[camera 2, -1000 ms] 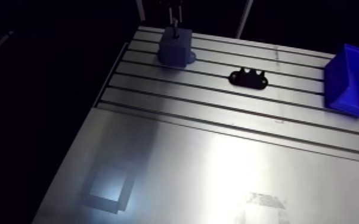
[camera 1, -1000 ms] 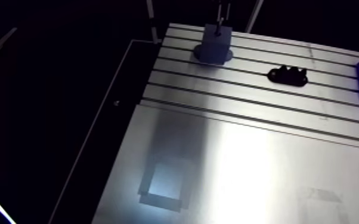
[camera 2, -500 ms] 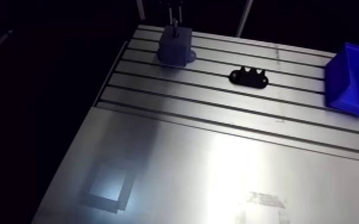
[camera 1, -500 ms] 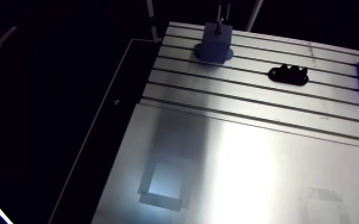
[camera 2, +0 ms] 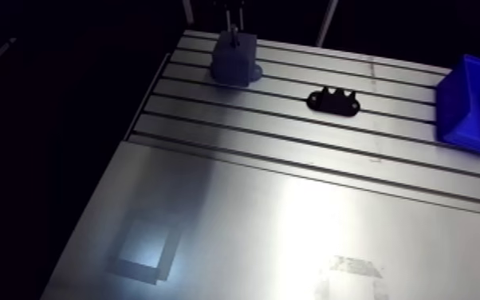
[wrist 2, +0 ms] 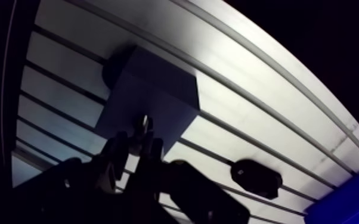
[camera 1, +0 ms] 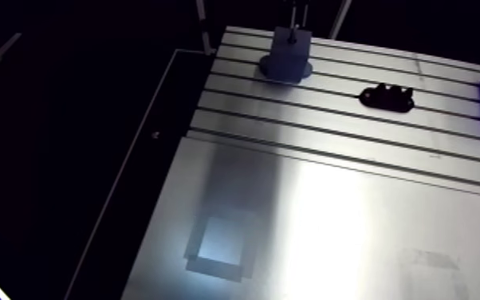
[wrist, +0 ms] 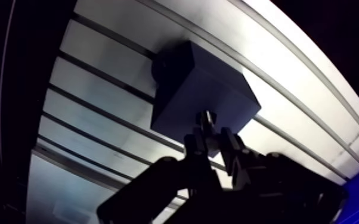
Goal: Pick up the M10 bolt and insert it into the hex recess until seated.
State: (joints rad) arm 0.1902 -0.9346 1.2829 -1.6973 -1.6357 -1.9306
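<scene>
Directly above the dark block (wrist: 182, 89) on the worktop (wrist: 98, 53), the pincer (wrist: 212, 136) pinches the M10 bolt (wrist: 207, 119). Its long axis points down at the block's top face, close beneath. I cannot make out the hex recess.

No lettering, label or number can be read anywhere. The smooth silver aluminium table plate (camera 2: 291, 199) bears one faint pale mark (camera 2: 353, 268) (perhaps letters, but too blurred to make out), well apart from the black two-fingered gripper (wrist: 212, 140).
</scene>
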